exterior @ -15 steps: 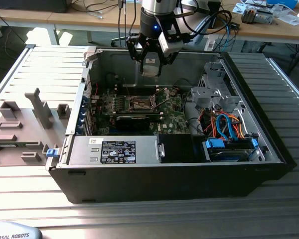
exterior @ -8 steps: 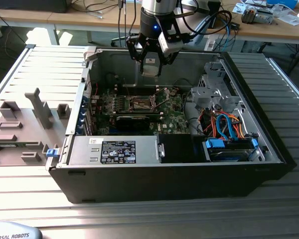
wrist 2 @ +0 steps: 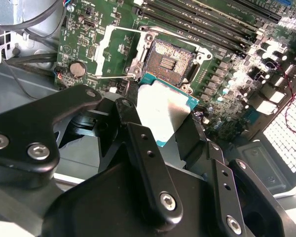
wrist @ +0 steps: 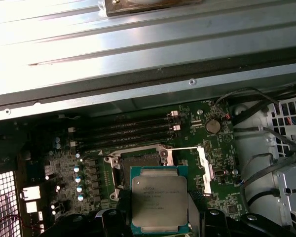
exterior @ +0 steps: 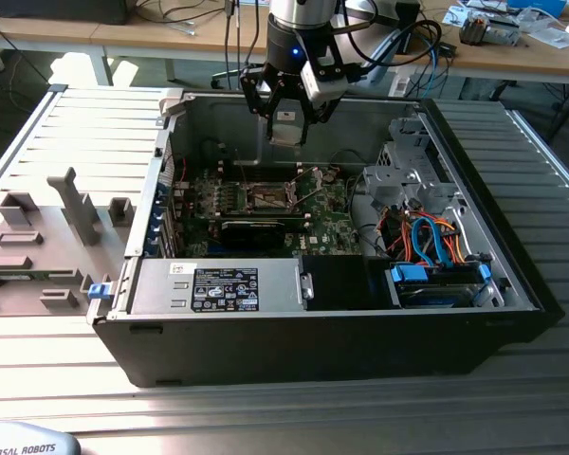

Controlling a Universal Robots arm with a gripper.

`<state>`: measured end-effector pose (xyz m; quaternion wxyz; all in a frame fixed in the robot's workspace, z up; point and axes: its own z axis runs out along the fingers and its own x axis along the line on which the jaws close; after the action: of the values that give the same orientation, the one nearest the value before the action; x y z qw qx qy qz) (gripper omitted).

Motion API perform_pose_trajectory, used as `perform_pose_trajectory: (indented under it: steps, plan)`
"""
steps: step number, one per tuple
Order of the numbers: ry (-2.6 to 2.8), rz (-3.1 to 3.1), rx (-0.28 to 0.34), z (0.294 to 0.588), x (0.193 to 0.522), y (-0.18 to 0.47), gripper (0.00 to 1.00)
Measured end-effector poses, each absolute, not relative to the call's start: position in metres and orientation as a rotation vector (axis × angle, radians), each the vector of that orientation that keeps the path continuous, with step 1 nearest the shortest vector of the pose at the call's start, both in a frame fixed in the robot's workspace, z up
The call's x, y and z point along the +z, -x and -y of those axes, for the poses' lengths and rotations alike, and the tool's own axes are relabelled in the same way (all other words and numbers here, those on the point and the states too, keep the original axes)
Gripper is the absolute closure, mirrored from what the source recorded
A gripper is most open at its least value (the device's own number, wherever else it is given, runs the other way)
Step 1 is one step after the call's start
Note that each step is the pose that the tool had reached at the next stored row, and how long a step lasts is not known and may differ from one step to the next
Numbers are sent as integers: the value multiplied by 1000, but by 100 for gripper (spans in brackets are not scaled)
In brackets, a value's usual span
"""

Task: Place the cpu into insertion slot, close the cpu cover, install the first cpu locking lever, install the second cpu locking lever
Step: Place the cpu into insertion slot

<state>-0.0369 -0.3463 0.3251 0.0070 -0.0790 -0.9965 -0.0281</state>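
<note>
- A grey table with long ridges holds everything.
- An open black computer case lies on it, in the middle.
- Grey plastic holders sit on it beside the case, at the exterior view's left.

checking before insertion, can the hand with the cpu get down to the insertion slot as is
Probably yes: the hand holds the cpu above the insertion slot, and the cpu cover stands open.

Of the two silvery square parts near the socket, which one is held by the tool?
The cpu, a solid metal-topped square gripped by the tool; the cpu cover is an open-centred frame beside the socket.
</note>
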Motion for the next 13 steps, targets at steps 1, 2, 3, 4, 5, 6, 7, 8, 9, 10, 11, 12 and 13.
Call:
perform_pose_trajectory:
  steps: [1, 2, 3, 4, 5, 6, 7, 8, 9, 10, 11, 12, 13]
  plan:
    - [249, 3116, -88, 346, 325, 37, 46]
    - [251, 3116, -88, 346, 325, 37, 46]
    - [253, 3116, -88, 346, 325, 37, 46]
    - [254, 3116, -88, 346, 325, 37, 46]
    - [257, 3116, -88, 346, 325, 37, 46]
    - [259, 3116, -88, 346, 325, 37, 46]
    - [261, 3116, -88, 346, 325, 37, 46]
    - [263, 3116, -88, 346, 325, 37, 46]
    - [265, 3115, -88, 346, 325, 37, 46]
    - [267, 3115, -88, 346, 325, 37, 46]
    - [268, 3115, -88, 346, 325, 37, 46]
    - [270, 3115, -88, 346, 325, 37, 46]
    - [272, 3115, -88, 346, 325, 37, 46]
